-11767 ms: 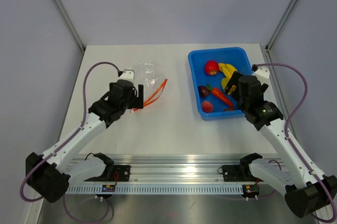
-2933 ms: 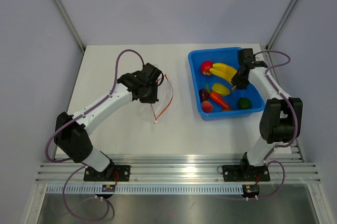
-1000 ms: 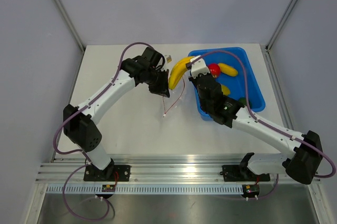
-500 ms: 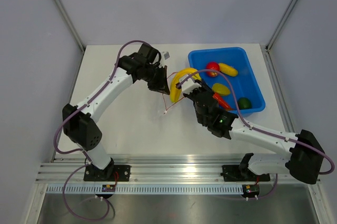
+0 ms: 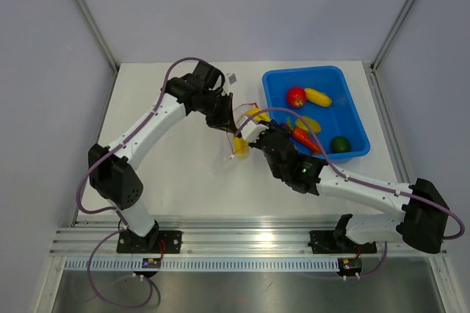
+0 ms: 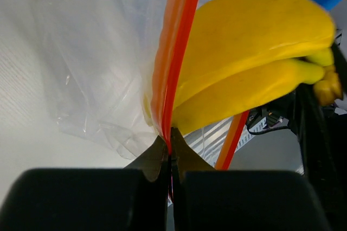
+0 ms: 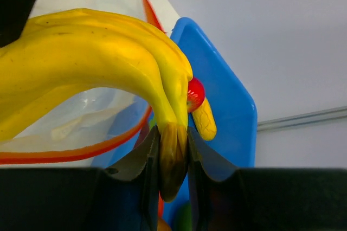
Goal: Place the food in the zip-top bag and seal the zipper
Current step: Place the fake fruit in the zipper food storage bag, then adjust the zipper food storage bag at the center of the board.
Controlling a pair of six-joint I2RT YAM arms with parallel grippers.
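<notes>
The left hand [image 6: 169,152] is pinched shut on the zipper [image 6: 181,36], holding the zip-top bag [image 6: 92,68] with its mouth gaping, just left of the blue bin [image 5: 305,72]. The right hand [image 7: 173,158] clamps the toy banana [image 7: 81,52] by its dark tip. The banana's body lies between the zipper's two lips.
</notes>
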